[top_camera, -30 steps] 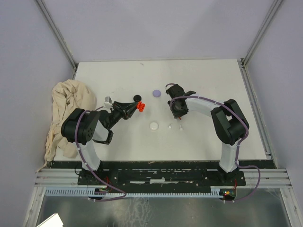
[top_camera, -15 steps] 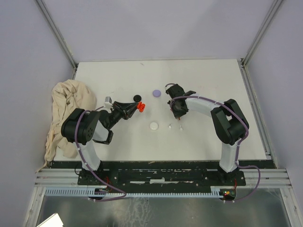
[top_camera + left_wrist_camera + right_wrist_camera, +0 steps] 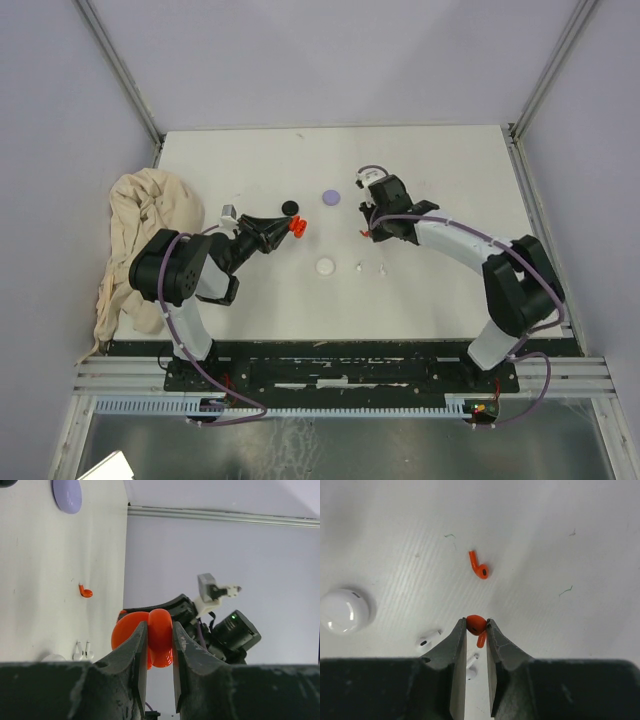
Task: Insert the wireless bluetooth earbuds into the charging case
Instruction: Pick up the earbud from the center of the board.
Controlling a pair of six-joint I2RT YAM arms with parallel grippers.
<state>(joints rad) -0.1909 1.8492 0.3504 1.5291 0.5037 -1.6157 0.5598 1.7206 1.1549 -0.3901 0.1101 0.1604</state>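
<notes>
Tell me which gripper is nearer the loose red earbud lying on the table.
Right. The right gripper, shut on another red earbud, hangs just short of the loose red earbud; the left gripper, clamping the red case, is farther off.
</notes>
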